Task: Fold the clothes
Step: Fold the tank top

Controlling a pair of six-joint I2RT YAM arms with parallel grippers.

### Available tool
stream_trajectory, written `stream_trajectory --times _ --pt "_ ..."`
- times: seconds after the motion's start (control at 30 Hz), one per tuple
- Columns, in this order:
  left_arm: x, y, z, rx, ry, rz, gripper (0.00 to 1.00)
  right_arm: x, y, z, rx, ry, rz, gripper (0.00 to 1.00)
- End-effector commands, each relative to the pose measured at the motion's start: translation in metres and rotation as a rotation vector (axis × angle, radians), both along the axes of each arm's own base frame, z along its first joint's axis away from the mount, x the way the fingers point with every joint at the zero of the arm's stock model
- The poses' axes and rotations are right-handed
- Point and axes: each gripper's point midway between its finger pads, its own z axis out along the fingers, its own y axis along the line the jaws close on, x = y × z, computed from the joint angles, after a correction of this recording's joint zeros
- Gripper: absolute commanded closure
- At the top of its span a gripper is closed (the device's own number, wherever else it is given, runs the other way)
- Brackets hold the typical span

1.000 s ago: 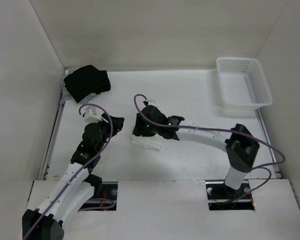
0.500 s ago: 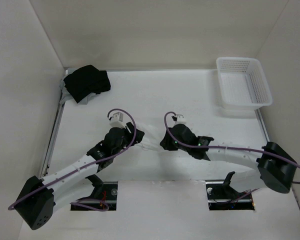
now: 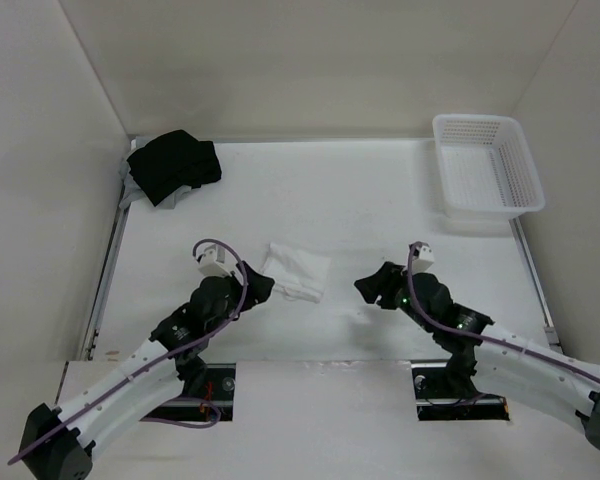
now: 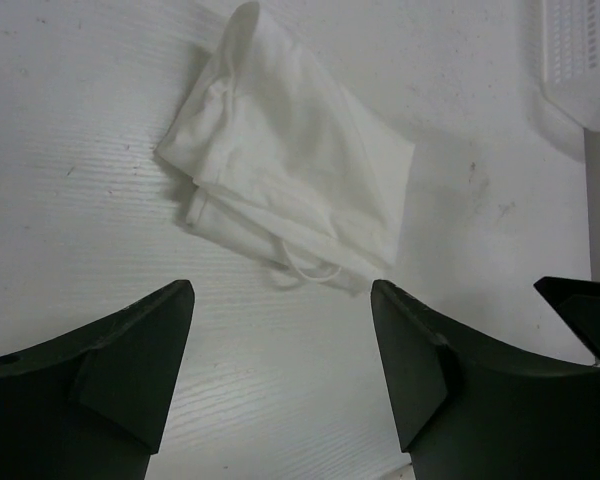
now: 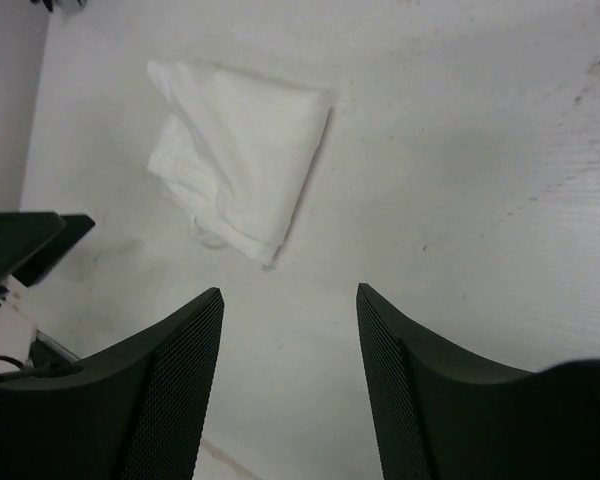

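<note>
While both arms are reaching out low over the table [image 3: 380, 200], I am seeing the clothes [image 3: 295, 272] lying as one small folded white packet between the two grippers, flat on the surface and touched by neither.

Left gripper [image 3: 261, 287]: it is sitting just beside the packet's near-left edge. In its wrist view the packet is lying straight ahead of the gap, apart from both fingers [image 4: 140, 370]. The jaws are standing wide apart and gripping nothing; only bare table is showing between them.

Right gripper [image 3: 373, 287]: it is hovering to the packet's right, with a strip of bare table between them. In its wrist view the packet is lying ahead and to the left of the gap. These jaws are also standing apart and carrying nothing.

Packet: I am seeing stacked layers along the edge that is facing the left gripper, and a thin loop of hem [image 4: 310, 270] is poking out there. The top layer is looking wrinkled but fairly flat.

Other items: a black cloth bundle [image 3: 173, 165] is lying far ahead and to the left of the left gripper, in the corner. A white basket [image 3: 487, 165] is standing far ahead and to the right of the right gripper, well apart from it.
</note>
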Motion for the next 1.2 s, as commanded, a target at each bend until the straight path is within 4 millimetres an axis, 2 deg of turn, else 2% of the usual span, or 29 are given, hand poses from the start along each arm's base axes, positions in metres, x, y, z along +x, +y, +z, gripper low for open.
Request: stream_trajectory --times 0.0,0.1,0.13,0.2,0.23,0.3,0.37,0.43,0.53,0.57,0.63,0.7,0.77,0.87,1.0,1.07,1.17 --pt "0.005 0.012 0.015 -0.017 -0.029 0.058 0.28 0.011 -0.019 0.006 0.021 -0.033 -0.079 0.38" --pt "0.015 0.015 0.019 -0.024 -0.041 0.084 0.27 0.013 -0.022 0.006 0.041 -0.034 -0.090 0.41" --pt "0.023 0.014 0.023 -0.023 -0.050 0.090 0.27 0.014 -0.019 0.008 0.050 -0.038 -0.084 0.52" --pt "0.037 0.003 0.031 -0.039 -0.070 0.074 0.28 0.016 -0.006 0.021 0.074 -0.041 -0.047 0.85" --pt "0.043 -0.004 0.035 -0.049 -0.080 0.059 0.30 0.018 0.002 0.028 0.079 -0.041 -0.019 0.95" --pt "0.053 -0.017 0.044 -0.073 -0.105 0.031 0.34 0.023 0.020 0.035 0.084 -0.034 0.033 0.99" --pt "0.063 -0.029 0.046 -0.075 -0.140 0.005 0.40 0.032 0.042 0.037 0.092 -0.030 0.082 0.98" --pt "0.072 -0.029 0.032 -0.030 -0.108 0.012 0.43 0.040 0.061 0.033 0.096 -0.013 0.118 0.93" --pt "0.078 -0.017 -0.001 0.055 -0.008 0.056 0.45 0.054 0.081 0.028 0.094 -0.001 0.141 0.81" --pt "0.080 -0.012 -0.008 0.076 0.010 0.078 0.50 0.058 0.087 0.025 0.093 0.002 0.149 0.79" --pt "0.082 -0.003 -0.017 0.104 0.027 0.112 0.58 0.066 0.101 0.019 0.084 0.016 0.170 0.74" --pt "0.084 0.003 -0.019 0.118 0.025 0.139 0.60 0.074 0.108 0.011 0.070 0.033 0.168 0.69" --pt "0.085 0.007 -0.019 0.134 0.018 0.159 0.60 0.084 0.110 0.003 0.054 0.041 0.151 0.66" --pt "0.085 0.010 -0.030 0.175 0.039 0.163 0.57 0.102 0.104 -0.012 0.016 0.057 0.097 0.63" --pt "0.086 0.004 -0.044 0.191 0.071 0.133 0.55 0.118 0.092 -0.025 -0.025 0.077 0.026 0.62" --pt "0.087 -0.001 -0.046 0.187 0.071 0.110 0.57 0.120 0.086 -0.030 -0.053 0.086 -0.001 0.62" --pt "0.088 0.001 -0.051 0.197 0.084 0.111 0.66 0.121 0.079 -0.039 -0.100 0.099 -0.029 0.61"
